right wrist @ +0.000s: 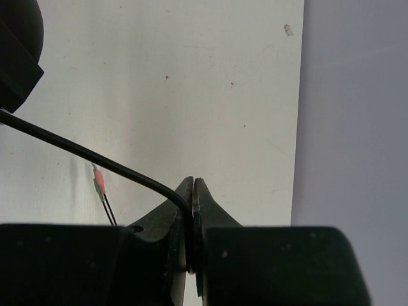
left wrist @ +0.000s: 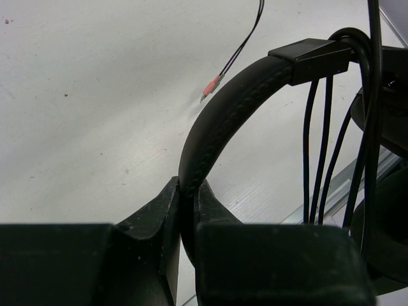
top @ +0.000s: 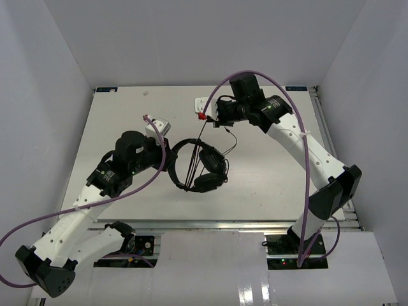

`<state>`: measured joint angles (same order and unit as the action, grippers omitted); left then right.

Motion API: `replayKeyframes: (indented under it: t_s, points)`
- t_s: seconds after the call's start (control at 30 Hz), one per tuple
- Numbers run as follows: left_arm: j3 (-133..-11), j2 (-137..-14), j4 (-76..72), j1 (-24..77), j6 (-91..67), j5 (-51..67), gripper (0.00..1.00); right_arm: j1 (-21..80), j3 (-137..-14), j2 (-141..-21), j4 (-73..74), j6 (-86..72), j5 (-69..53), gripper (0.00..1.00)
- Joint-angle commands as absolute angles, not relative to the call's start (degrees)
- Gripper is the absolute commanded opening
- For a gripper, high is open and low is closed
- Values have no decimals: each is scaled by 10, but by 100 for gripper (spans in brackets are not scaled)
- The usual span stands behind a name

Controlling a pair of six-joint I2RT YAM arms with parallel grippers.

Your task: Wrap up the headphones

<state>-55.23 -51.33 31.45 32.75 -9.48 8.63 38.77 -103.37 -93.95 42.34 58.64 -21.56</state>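
Note:
The black headphones [top: 203, 167] hang at the table's middle, both earcups [top: 213, 162] to the right. My left gripper [top: 169, 158] is shut on the padded headband [left wrist: 220, 118], which rises from between the jaws of the left gripper [left wrist: 186, 190]. Several turns of the thin black cord [left wrist: 317, 146] run across the headband beside the earcup. My right gripper [top: 210, 117] is farther back and is shut on the cord [right wrist: 95, 157], which stretches taut from the right gripper [right wrist: 193, 185] down to the headset. The reddish plugs [right wrist: 97, 180] dangle free; a plug [left wrist: 211, 85] also shows past the headband.
A white table [top: 127, 121] sits inside grey walls, its back edge close to the right gripper. Purple arm cables [top: 299, 121] arc above both arms. A small white fitting [top: 199, 103] sits at the back of the table.

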Motion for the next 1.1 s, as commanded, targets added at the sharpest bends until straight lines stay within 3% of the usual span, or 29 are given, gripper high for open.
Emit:
replayKeyframes:
  t_s: [0.0, 0.67, 1.07]
  points:
    - [-591, -498, 324, 330, -94, 140, 0, 366, -1035, -931, 396, 561, -250, 8]
    - [-679, -518, 333, 330, -127, 171, 0, 310, -905, -908, 344, 483, -466, 8]
    - [-732, -554, 314, 330, -166, 197, 0, 301, -714, -875, 49, 276, -570, 12]
